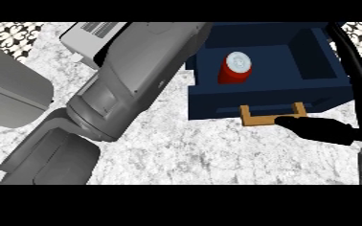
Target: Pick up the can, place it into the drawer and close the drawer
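The red can (237,68) with a silver top sits inside the open navy drawer (205,76), towards its left half. The drawer's tan wooden handle (272,116) faces the view's lower edge. My right hand (318,129) comes in from the right with its thumb at the handle's right end, its fingers pointing up along the drawer's right side. A grey forearm (134,86) stretches from the lower left up to the drawer's left wall; its hand does not show. Nothing holds the can.
A white appliance (88,36) with vents stands at the back left, partly behind the forearm. A grey curved body (21,96) fills the left edge. My right hand's black fingers run along the drawer's right side. Speckled counter (212,153) lies in front of the drawer.
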Controlling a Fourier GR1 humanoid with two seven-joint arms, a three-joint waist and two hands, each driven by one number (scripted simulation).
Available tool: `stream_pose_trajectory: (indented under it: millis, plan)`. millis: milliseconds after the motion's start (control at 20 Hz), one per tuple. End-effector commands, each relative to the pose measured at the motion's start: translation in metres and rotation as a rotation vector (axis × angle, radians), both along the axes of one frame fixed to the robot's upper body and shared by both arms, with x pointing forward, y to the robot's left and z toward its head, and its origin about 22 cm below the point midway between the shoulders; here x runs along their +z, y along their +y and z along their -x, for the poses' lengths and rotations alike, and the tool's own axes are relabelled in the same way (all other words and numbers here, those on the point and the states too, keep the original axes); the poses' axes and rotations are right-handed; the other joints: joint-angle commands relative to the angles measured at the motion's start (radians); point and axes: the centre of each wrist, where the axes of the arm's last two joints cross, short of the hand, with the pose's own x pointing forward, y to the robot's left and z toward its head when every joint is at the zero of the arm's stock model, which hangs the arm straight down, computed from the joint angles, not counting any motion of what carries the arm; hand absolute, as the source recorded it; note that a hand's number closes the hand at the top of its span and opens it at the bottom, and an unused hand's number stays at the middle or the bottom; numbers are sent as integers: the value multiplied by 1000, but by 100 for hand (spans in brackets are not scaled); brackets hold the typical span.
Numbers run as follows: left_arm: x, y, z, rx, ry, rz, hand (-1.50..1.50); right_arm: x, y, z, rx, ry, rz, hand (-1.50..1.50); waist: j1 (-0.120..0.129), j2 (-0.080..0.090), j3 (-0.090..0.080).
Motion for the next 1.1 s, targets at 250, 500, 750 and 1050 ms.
stream_pose_trajectory:
  millis: [250, 500, 750, 1050]
  plan:
    - [2, 6, -4, -12, 10, -22, -150, -59, 20, -45, -37, 52, 269, -150, 47, -14, -1]
    - [19, 9, -5, -15, -3, -21, -150, -75, 41, -91, -72, 25, 366, -150, 72, -12, -1]
    - [5, 18, -9, -1, 8, -10, -150, -101, 64, -120, -94, 15, 387, -150, 76, -13, -1]
    - [7, 46, -15, 13, 14, -11, -150, -120, 59, -145, -206, -4, 396, -150, 108, -24, -2]
